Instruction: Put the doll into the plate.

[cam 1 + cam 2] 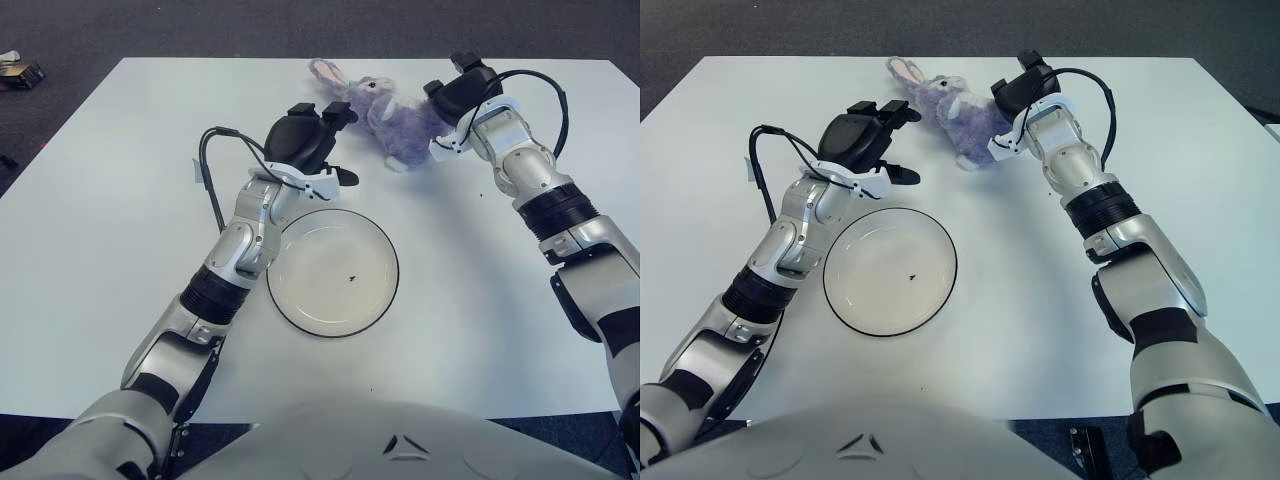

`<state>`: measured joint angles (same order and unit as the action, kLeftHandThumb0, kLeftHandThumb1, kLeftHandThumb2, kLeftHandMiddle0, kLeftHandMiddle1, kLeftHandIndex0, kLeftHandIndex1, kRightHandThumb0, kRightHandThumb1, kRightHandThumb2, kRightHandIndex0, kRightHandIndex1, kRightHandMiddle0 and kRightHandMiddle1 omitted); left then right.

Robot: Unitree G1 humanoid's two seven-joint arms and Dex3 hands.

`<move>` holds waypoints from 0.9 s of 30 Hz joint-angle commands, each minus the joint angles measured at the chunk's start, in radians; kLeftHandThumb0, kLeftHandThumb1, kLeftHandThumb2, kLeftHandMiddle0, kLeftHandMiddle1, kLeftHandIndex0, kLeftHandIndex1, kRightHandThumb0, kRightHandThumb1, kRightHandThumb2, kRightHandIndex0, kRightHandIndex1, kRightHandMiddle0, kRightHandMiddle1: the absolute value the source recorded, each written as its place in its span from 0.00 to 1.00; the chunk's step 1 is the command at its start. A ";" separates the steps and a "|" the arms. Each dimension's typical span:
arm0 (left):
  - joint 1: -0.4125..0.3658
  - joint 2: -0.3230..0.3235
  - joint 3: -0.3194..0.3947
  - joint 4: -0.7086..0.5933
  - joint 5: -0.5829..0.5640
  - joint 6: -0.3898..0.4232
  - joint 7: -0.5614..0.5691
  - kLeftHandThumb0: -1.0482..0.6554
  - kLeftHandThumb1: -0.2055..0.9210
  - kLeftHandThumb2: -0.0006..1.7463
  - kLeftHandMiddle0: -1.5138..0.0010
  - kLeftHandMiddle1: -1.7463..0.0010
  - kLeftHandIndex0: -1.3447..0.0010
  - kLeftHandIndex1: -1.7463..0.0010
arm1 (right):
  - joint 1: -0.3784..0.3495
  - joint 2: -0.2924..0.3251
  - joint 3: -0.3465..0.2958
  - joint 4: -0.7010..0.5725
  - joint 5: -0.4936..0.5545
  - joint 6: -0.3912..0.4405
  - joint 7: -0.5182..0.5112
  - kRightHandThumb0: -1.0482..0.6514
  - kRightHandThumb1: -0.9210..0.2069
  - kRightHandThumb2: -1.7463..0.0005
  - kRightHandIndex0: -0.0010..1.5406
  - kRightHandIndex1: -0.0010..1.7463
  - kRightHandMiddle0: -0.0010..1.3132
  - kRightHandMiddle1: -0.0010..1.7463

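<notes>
A purple plush rabbit doll [392, 122] lies on its side at the far middle of the white table [120, 240], ears pointing left. My right hand [450, 85] is at the doll's rear end on its right side, its fingers spread and touching the plush without closing on it. A clear round plate [300, 300] with a dark rim sits nearer to me, left of centre. Just left of the doll's head, my left hand [325, 145] hovers over the plate's far-left rim with open fingers that hold nothing.
Dark floor surrounds the table on every side. A small object [20, 68] lies on the floor beyond the table's far-left corner. A black cable [208, 170] loops off my left forearm.
</notes>
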<state>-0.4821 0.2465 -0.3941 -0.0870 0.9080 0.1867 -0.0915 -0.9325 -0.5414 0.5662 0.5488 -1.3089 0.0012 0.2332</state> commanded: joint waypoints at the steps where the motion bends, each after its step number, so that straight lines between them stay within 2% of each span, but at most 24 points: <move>1: 0.013 0.009 0.008 -0.011 -0.008 -0.011 -0.002 0.34 1.00 0.01 0.75 0.43 0.77 0.54 | -0.019 -0.012 0.020 0.021 0.008 -0.023 -0.040 0.35 0.03 1.00 0.37 0.05 0.42 0.05; 2: 0.013 0.009 0.008 -0.011 -0.008 -0.012 -0.001 0.34 1.00 0.02 0.75 0.43 0.77 0.54 | -0.019 -0.014 0.022 0.026 0.010 -0.026 -0.053 0.37 0.03 1.00 0.38 0.08 0.44 0.06; 3: 0.014 0.009 0.008 -0.010 -0.009 -0.013 -0.001 0.34 1.00 0.02 0.74 0.43 0.76 0.54 | -0.019 -0.015 0.024 0.030 0.011 -0.028 -0.062 0.39 0.03 1.00 0.36 0.20 0.47 0.07; 4: 0.014 0.009 0.008 -0.010 -0.009 -0.014 0.001 0.34 1.00 0.02 0.74 0.43 0.76 0.55 | -0.017 -0.016 0.024 0.040 0.015 -0.032 -0.084 0.40 0.03 1.00 0.34 0.25 0.49 0.07; 5: 0.014 0.009 0.008 -0.009 -0.009 -0.015 0.001 0.34 1.00 0.02 0.74 0.43 0.76 0.55 | -0.016 -0.016 0.025 0.048 0.018 -0.035 -0.100 0.42 0.03 1.00 0.31 0.37 0.51 0.09; 6: 0.014 0.009 0.009 -0.008 -0.009 -0.016 0.002 0.34 1.00 0.02 0.74 0.44 0.76 0.55 | -0.016 -0.016 0.026 0.054 0.020 -0.037 -0.111 0.43 0.03 1.00 0.28 0.45 0.51 0.12; 7: 0.014 0.009 0.010 -0.007 -0.010 -0.018 0.004 0.34 1.00 0.02 0.74 0.44 0.76 0.55 | -0.008 -0.013 0.015 0.066 0.039 -0.044 -0.143 0.44 0.03 1.00 0.27 0.48 0.51 0.15; 9: 0.015 0.010 0.011 -0.006 -0.011 -0.021 0.005 0.34 1.00 0.03 0.74 0.44 0.76 0.55 | 0.000 -0.009 0.004 0.081 0.064 -0.050 -0.181 0.47 0.03 1.00 0.23 0.60 0.46 0.26; 11: 0.015 0.010 0.012 -0.005 -0.013 -0.024 0.007 0.34 1.00 0.03 0.74 0.44 0.76 0.55 | 0.005 -0.008 -0.003 0.093 0.090 -0.057 -0.212 0.48 0.03 1.00 0.22 0.63 0.44 0.32; 12: 0.015 0.011 0.013 -0.004 -0.013 -0.025 0.008 0.34 1.00 0.03 0.74 0.45 0.76 0.56 | 0.006 -0.008 -0.003 0.098 0.099 -0.060 -0.223 0.45 0.02 0.97 0.23 0.65 0.44 0.48; 13: 0.014 0.011 0.013 -0.003 -0.014 -0.026 0.009 0.34 1.00 0.03 0.74 0.45 0.75 0.56 | 0.005 -0.008 -0.002 0.102 0.105 -0.061 -0.231 0.44 0.01 0.94 0.24 0.66 0.43 0.59; 15: 0.014 0.012 0.013 -0.003 -0.015 -0.027 0.010 0.34 1.00 0.03 0.74 0.45 0.75 0.56 | 0.005 -0.009 0.001 0.107 0.116 -0.064 -0.246 0.42 0.01 0.92 0.24 0.68 0.43 0.68; 18: 0.014 0.014 0.015 0.003 -0.020 -0.033 0.016 0.34 1.00 0.04 0.73 0.45 0.75 0.56 | 0.012 -0.015 0.001 0.113 0.129 -0.073 -0.292 0.55 0.00 0.92 0.31 0.76 0.46 0.65; 19: 0.014 0.016 0.016 0.006 -0.022 -0.038 0.020 0.33 1.00 0.04 0.73 0.46 0.75 0.57 | 0.018 -0.024 0.004 0.115 0.129 -0.088 -0.335 0.57 0.00 0.93 0.34 0.76 0.47 0.64; 22: 0.015 0.020 0.020 0.012 -0.029 -0.051 0.029 0.33 1.00 0.05 0.72 0.48 0.74 0.57 | 0.030 -0.050 0.012 0.125 0.129 -0.134 -0.445 0.60 0.00 0.95 0.39 0.75 0.50 0.60; 27: 0.016 0.025 0.025 0.020 -0.038 -0.067 0.039 0.33 1.00 0.05 0.71 0.51 0.74 0.58 | 0.027 -0.087 0.035 0.197 0.118 -0.228 -0.642 0.61 0.01 0.96 0.41 0.77 0.54 0.57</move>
<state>-0.4778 0.2588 -0.3837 -0.0752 0.8742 0.1315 -0.0693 -0.9195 -0.5969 0.5854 0.7003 -1.1903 -0.1770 -0.3091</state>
